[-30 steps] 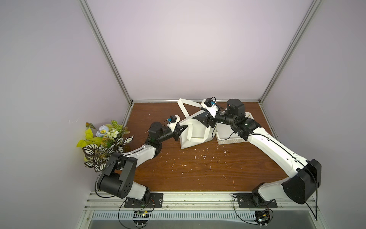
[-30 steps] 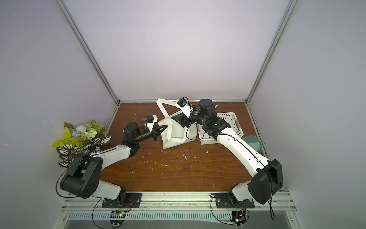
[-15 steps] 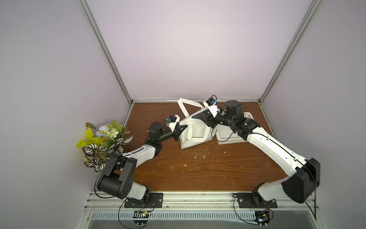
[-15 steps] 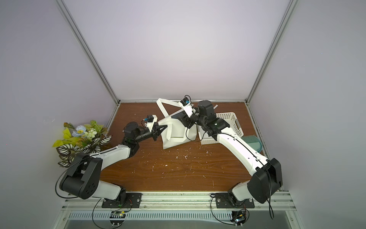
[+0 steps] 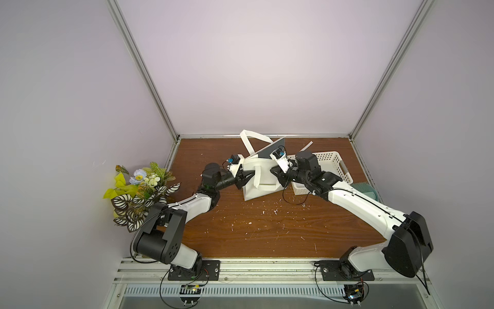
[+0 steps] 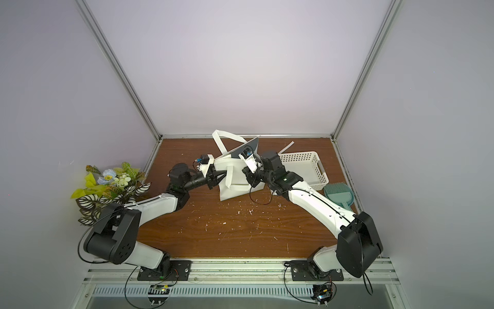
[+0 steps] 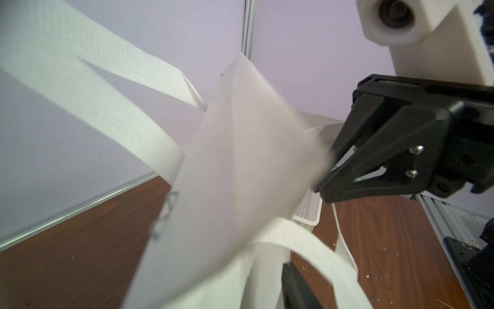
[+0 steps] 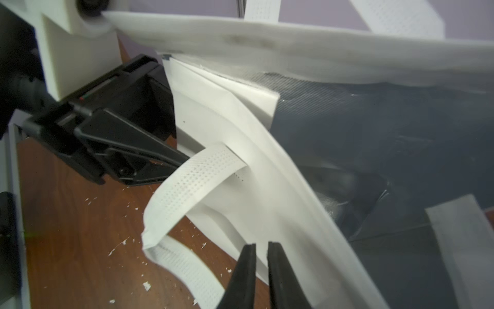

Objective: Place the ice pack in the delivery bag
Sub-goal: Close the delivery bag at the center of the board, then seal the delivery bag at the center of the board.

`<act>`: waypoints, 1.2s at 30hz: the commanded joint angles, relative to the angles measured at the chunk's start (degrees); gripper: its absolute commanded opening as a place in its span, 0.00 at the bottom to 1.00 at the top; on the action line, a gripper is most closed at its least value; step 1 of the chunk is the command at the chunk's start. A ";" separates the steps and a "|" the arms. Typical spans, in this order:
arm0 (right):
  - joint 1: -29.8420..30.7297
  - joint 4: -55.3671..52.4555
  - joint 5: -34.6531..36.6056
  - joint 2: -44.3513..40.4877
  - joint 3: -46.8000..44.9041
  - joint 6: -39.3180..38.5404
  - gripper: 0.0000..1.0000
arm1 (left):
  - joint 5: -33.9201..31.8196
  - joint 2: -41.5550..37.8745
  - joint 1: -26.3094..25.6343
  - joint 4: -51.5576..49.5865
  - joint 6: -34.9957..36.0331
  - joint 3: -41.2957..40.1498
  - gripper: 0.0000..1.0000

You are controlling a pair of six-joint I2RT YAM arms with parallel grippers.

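Both arms have shifted since a second ago: the right jaws have dropped from the bag's mouth to its right side and narrowed, while the left jaws, pinched tight then, have spread.

The brown wooden surface (image 5: 267, 227) carries the rest. The right arm (image 5: 355, 203) and left arm (image 5: 192, 206) reach in from the front edge and meet at the delivery bag (image 5: 260, 182). It stands tilted near the middle of the back edge, its mouth toward the right arm. A white basket (image 5: 326, 157) sits just beside it toward the back right corner. A fake plant (image 5: 139, 187) stands off the left edge. A green dustpan (image 6: 339, 194) lies at the right edge.

The left jaws stand apart at the bag's left wall, with the front strap (image 8: 197, 176) across their tips. The right jaws are nearly together, a thin slit between them, right at the bag's rim. Whether fabric is caught I cannot tell.

Inside the bag, low against the dark lining (image 8: 374, 128), a pale crinkled shape seems to be the ice pack (image 8: 330, 192), too blurred to be sure. White crumbs (image 5: 263, 211) dot the surface.
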 commanded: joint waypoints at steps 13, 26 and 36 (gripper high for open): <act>-0.49 5.87 1.67 1.85 1.73 -1.34 0.16 | 0.32 8.14 -2.06 1.81 -1.38 5.46 0.10; -1.57 9.67 4.15 8.39 5.05 -3.65 0.16 | 2.29 3.96 -2.13 3.27 0.24 1.70 0.01; -3.57 11.71 2.68 13.40 10.26 -5.77 0.16 | 4.28 0.75 -2.66 3.28 0.52 -0.60 0.00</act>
